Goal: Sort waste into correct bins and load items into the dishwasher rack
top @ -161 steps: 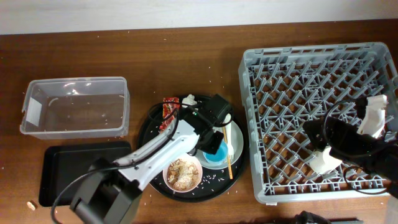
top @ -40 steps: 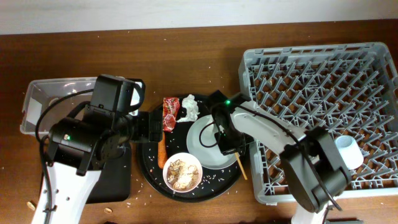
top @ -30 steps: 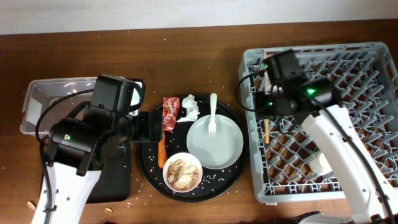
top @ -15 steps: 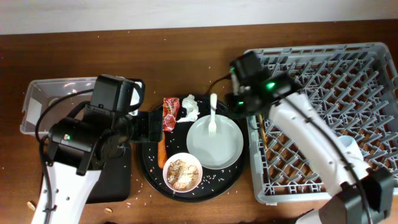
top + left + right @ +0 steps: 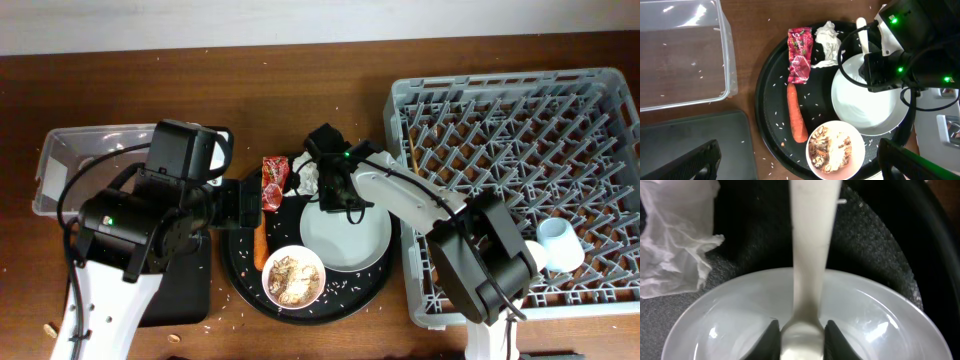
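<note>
My right gripper (image 5: 800, 331) is shut on the white fork (image 5: 810, 240), low over the pale plate (image 5: 740, 310) on the round black tray. From overhead the right gripper (image 5: 338, 190) covers the plate's (image 5: 350, 235) upper left edge. My left gripper (image 5: 800, 166) hangs wide open and empty above the tray. Beneath it lie the red wrapper (image 5: 800, 60), the crumpled tissue (image 5: 827, 40), the carrot stick (image 5: 797, 115) and a white bowl of food scraps (image 5: 835, 150). The clear tub (image 5: 680, 50) and the black rectangular tray (image 5: 690, 140) sit to the left.
The grey dishwasher rack (image 5: 520, 120) fills the right side, with a white cup (image 5: 558, 243) near its right edge. The round black tray (image 5: 240, 280) has rice grains scattered on it. My left arm hides part of the clear tub (image 5: 70, 170).
My right arm swung from the rack's left corner onto the plate and closed on the fork. The left arm has risen, moved left and opened its gripper.
</note>
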Robot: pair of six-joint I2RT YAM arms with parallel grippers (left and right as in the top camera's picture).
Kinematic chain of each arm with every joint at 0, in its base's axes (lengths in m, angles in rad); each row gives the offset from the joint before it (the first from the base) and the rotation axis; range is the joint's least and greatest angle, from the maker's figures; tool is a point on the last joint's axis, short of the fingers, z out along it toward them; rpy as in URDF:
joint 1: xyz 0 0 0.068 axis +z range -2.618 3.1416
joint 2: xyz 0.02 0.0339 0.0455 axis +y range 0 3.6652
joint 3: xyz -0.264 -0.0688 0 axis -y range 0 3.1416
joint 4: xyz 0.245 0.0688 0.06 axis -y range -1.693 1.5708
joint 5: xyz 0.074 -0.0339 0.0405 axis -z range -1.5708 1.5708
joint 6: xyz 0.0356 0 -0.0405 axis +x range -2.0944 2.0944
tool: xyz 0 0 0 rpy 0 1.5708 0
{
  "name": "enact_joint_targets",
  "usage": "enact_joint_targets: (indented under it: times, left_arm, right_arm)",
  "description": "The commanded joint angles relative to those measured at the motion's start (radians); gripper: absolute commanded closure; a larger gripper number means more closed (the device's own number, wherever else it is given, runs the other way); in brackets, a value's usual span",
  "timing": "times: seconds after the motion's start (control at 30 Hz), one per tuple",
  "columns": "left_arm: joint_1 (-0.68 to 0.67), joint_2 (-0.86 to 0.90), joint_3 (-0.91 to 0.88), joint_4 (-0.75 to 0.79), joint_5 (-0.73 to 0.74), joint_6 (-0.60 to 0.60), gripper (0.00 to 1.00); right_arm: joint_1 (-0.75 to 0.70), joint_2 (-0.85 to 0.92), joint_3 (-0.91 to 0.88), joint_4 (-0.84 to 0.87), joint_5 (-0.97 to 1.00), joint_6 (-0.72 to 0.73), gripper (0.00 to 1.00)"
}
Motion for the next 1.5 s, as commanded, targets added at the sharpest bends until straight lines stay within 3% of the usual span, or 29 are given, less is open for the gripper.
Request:
enact_joint_targets:
  times: [0.0, 0.13, 0.3, 0.4, 0.47, 0.6, 0.63, 0.67, 0.7, 0.87, 1.0, 1.13, 1.23, 1.33, 1.47]
  left_arm:
    - [0.003, -0.002, 0.016, -0.001, -0.011, -0.01, 0.01]
    - [0.003, -0.002, 0.016, -0.001, -0.011, -0.01, 0.01]
    - [0.003, -0.002, 0.016, -0.001, -0.011, -0.01, 0.01]
    - [0.003, -0.002, 0.016, -0.001, -0.011, -0.01, 0.01]
    - [0.003, -0.002, 0.016, -0.001, -0.011, -0.01, 0.01]
    - [0.003, -0.002, 0.016, -0.001, -0.011, -0.01, 0.01]
    - [0.003, -0.002, 0.016, -0.001, -0.011, -0.01, 0.01]
    - [0.003, -0.002, 0.016, -0.001, -0.011, -0.01, 0.01]
    - [0.003, -0.002, 0.016, -0.001, -0.011, -0.01, 0.01]
    - [0.003, -0.002, 0.016, -0.001, -0.011, -0.01, 0.01]
    - [0.003, -0.002, 0.016, -0.001, -0.011, -0.01, 0.01]
    - [0.003, -0.002, 0.016, -0.001, -0.011, -0.01, 0.01]
    - [0.003, -0.002, 0.016, -0.001, -0.011, -0.01, 0.01]
    - [0.003, -0.002, 0.016, -0.001, -0.011, -0.01, 0.01]
    - [0.003, -0.002, 0.016, -0.001, -0.011, -0.01, 0.01]
  right_arm:
    - [-0.002, 0.004, -0.001, 0.0, 0.016, -0.002, 0.96]
    - [-0.002, -0.074, 0.007, -0.063, 0.028, -0.002, 0.96]
    - [-0.018, -0.352, 0.013, -0.202, 0.116, -0.003, 0.96]
    - [-0.117, -0.521, 0.013, -0.28, 0.154, -0.137, 0.96]
    - [-0.225, -0.516, -0.004, -0.334, 0.154, -0.27, 0.96]
    - [-0.28, -0.417, -0.081, -0.319, 0.154, -0.296, 0.96]
    - [-0.285, -0.388, -0.085, -0.321, 0.148, -0.296, 0.92]
    - [-0.275, -0.382, -0.083, -0.322, 0.135, -0.325, 0.57]
    - [-0.267, -0.396, -0.07, -0.331, 0.135, -0.325, 0.5]
    - [-0.229, -0.541, -0.015, -0.364, 0.014, -0.302, 0.46]
    - [-0.148, -0.557, -0.039, -0.375, -0.112, -0.22, 0.6]
    - [0.006, -0.495, -0.194, -0.348, -0.027, 0.193, 0.61]
    - [0.026, -0.476, -0.354, -0.188, -0.035, 0.415, 0.57]
    - [0.025, -0.467, -0.512, 0.015, -0.104, 0.481, 0.57]
    - [0.026, -0.429, -0.566, 0.091, -0.109, 0.512, 0.57]
